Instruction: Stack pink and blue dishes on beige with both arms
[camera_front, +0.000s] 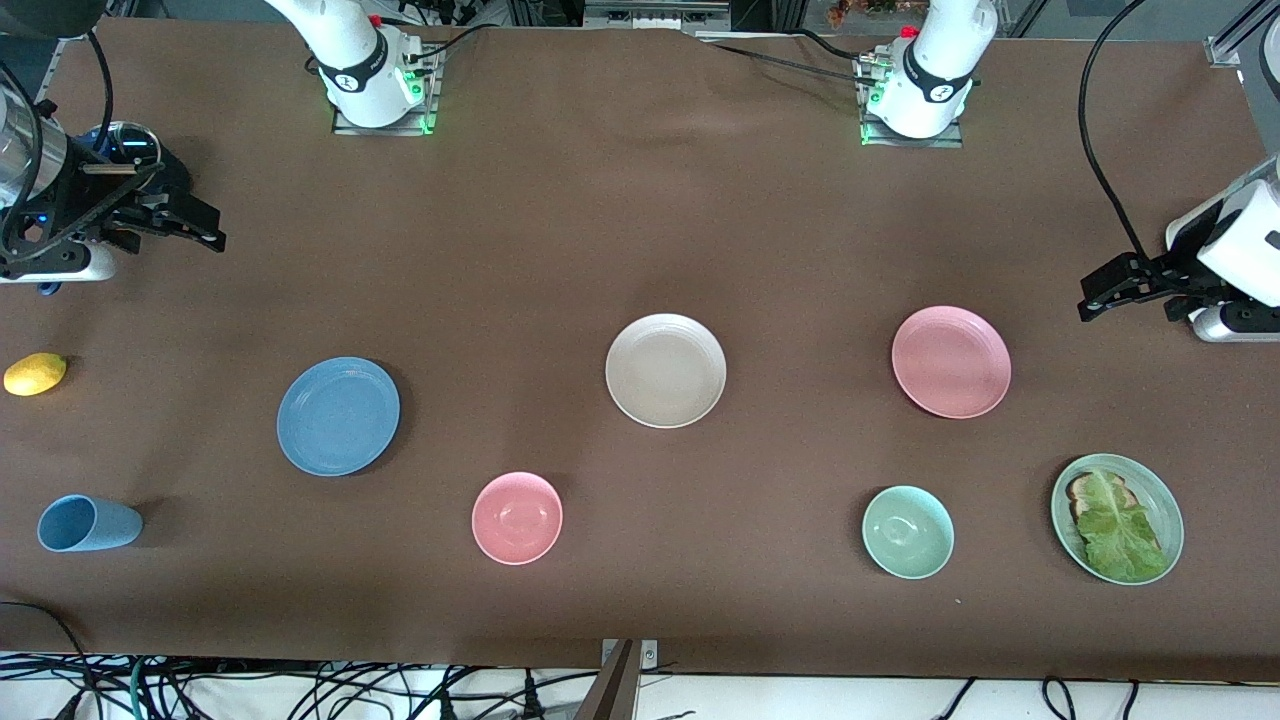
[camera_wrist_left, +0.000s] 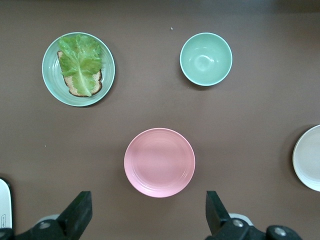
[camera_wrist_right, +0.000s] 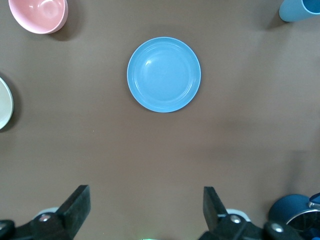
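Both claws, left claw and right claw, hang open and empty, so we'd drop each over its plate's rim, pink plate and blue plate, before heading for the beige plate.

Likely lab: bolted arm bases, cable tangle.

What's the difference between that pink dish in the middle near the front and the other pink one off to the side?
The pink bowl is smaller and deeper, with raised walls; the pink plate is wider, flat, with a faintly ringed rim. The pink bowl lies nearer the front camera, between the blue plate and the beige plate; the pink plate lies toward the left arm's end of the table, near the open left end effector. Both are pale pink, round, empty and upright.
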